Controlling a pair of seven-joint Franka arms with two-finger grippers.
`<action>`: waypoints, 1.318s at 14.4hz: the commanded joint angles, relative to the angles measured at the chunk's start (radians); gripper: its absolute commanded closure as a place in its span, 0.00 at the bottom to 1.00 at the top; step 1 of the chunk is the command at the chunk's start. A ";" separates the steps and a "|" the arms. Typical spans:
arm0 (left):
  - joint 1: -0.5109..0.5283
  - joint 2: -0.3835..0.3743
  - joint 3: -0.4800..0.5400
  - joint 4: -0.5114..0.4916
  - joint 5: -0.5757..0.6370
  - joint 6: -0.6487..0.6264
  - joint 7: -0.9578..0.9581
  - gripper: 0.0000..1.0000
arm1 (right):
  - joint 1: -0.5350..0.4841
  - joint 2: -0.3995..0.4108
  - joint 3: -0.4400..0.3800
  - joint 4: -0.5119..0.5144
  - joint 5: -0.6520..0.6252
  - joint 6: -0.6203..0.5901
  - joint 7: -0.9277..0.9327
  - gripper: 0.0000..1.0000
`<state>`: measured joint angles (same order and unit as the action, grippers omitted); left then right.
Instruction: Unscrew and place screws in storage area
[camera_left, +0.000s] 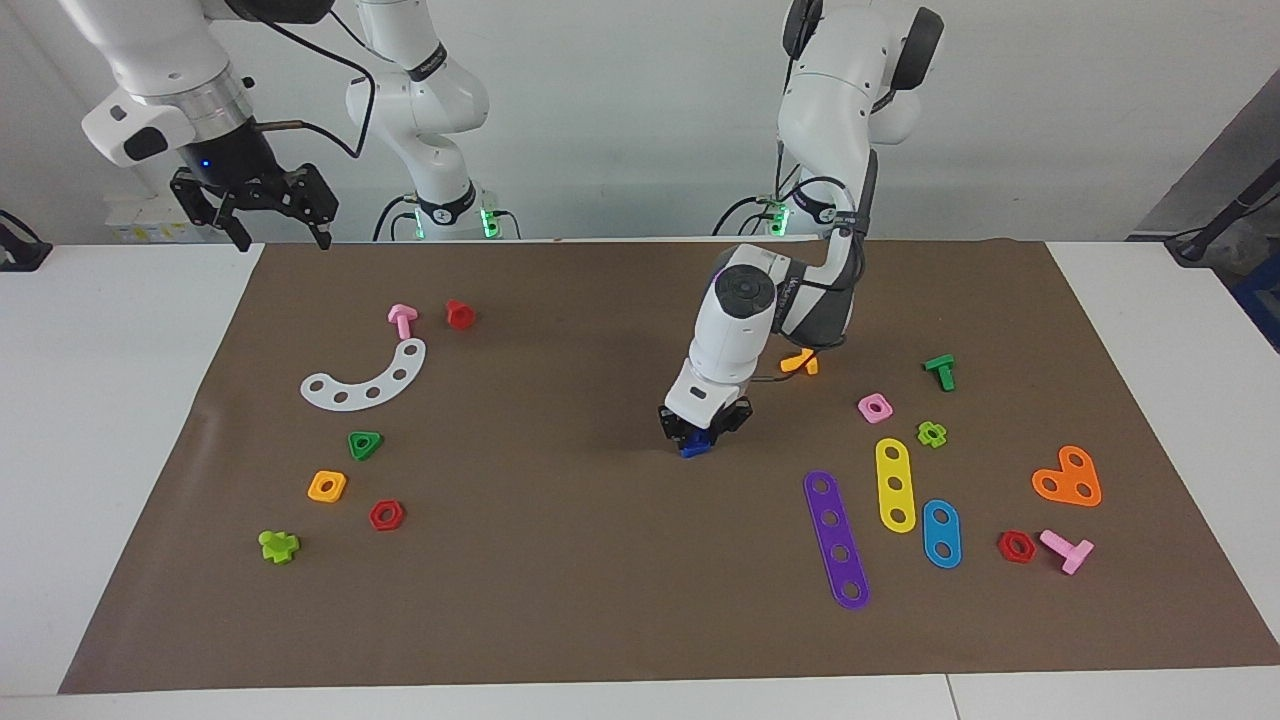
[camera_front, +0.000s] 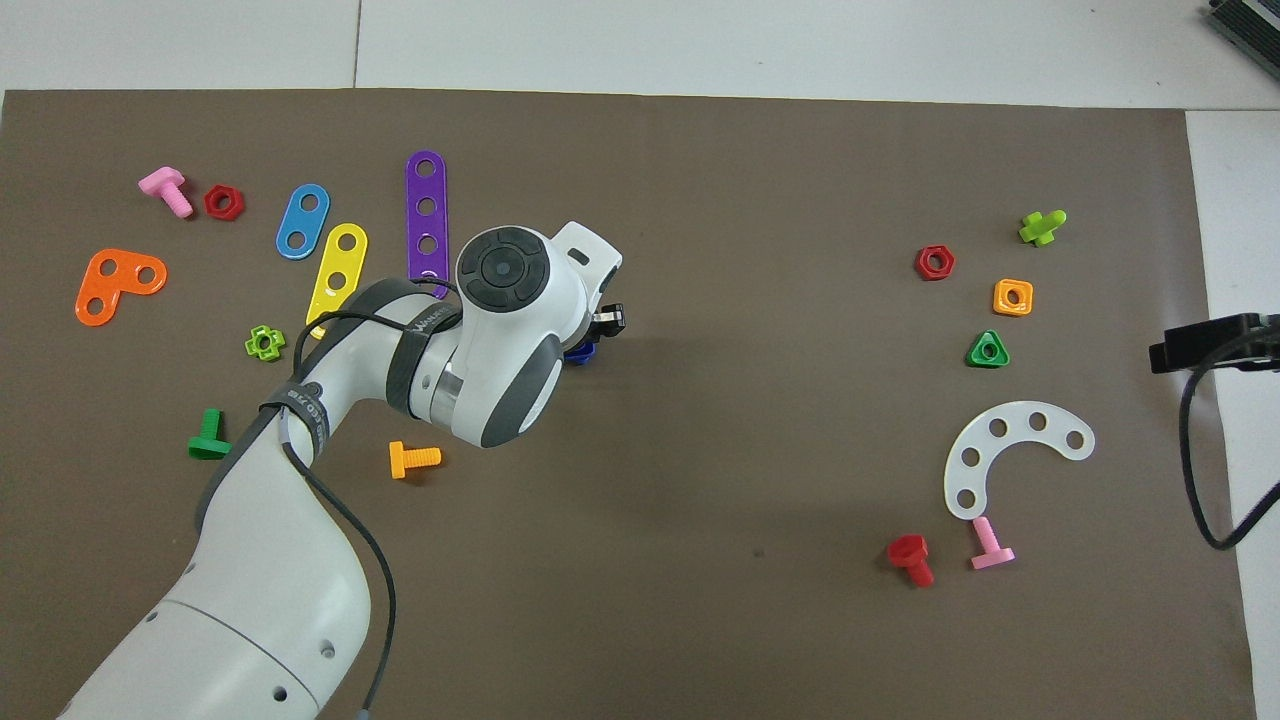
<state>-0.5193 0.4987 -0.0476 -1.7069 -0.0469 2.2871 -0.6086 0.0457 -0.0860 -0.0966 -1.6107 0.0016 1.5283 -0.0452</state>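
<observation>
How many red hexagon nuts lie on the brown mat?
2. One red hexagon nut beside the orange square nut, toward the right arm's end; the other beside a pink screw, toward the left arm's end. The left arm could hide another.

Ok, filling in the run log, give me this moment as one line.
left gripper: down at mat centre, closing on blue screw | right gripper: waiting raised at mat edge, open | storage area: blue screw not there
</observation>
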 joint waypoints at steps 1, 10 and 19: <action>-0.019 -0.009 0.018 -0.005 -0.010 -0.005 -0.007 0.69 | -0.010 -0.009 0.012 -0.005 -0.003 -0.010 0.019 0.00; -0.021 -0.002 0.017 0.059 -0.036 -0.080 -0.019 1.00 | -0.009 -0.009 0.012 -0.005 -0.003 -0.010 0.019 0.00; 0.014 0.024 0.031 0.269 -0.048 -0.363 -0.027 1.00 | -0.010 -0.009 0.012 -0.003 -0.003 -0.010 0.019 0.00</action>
<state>-0.5176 0.5052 -0.0337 -1.5036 -0.0713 1.9863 -0.6379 0.0457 -0.0860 -0.0966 -1.6107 0.0016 1.5283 -0.0452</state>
